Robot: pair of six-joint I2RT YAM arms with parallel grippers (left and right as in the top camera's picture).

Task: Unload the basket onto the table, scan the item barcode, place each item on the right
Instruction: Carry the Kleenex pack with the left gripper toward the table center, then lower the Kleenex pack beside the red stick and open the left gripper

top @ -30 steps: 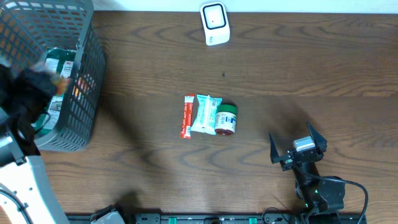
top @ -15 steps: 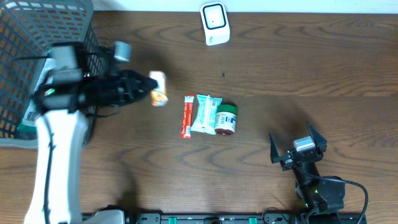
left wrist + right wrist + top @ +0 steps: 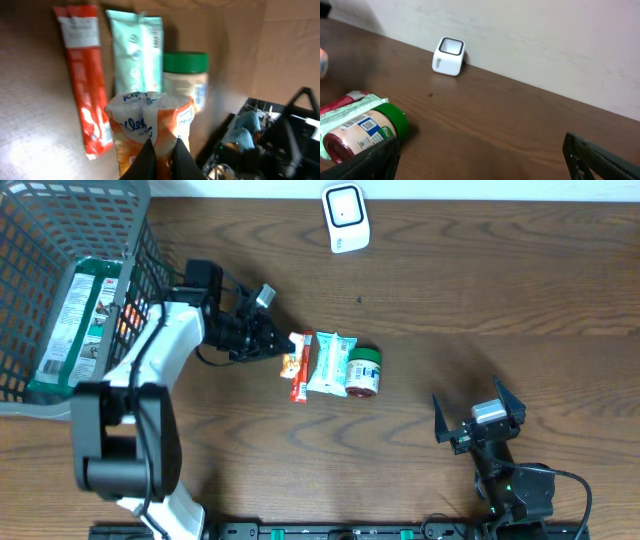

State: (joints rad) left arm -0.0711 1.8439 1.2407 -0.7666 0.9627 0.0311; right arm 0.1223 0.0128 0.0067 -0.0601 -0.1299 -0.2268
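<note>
The left pincer (image 3: 282, 348) grips the orange packet (image 3: 150, 122), right pincer (image 3: 478, 415) gapes empty; mid-carry, I judge: next, set it down beside the red stick packet

White scanner (image 3: 449, 56) beyond green-lidded jar (image 3: 365, 132)

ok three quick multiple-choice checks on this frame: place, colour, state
1. The jar has a lid that is: A red, B green, C white.
2. The white scanner sits: A against the jar, B alone near the far table edge, C in the right jaws.
3. The left jaws are: A open and empty, B shut on the jar, C shut on the orange-and-white tissue pack.
Key: B, green cap in both wrist views; B, overhead shows it apart from everything; C, left wrist view shows the pack pinched.
</note>
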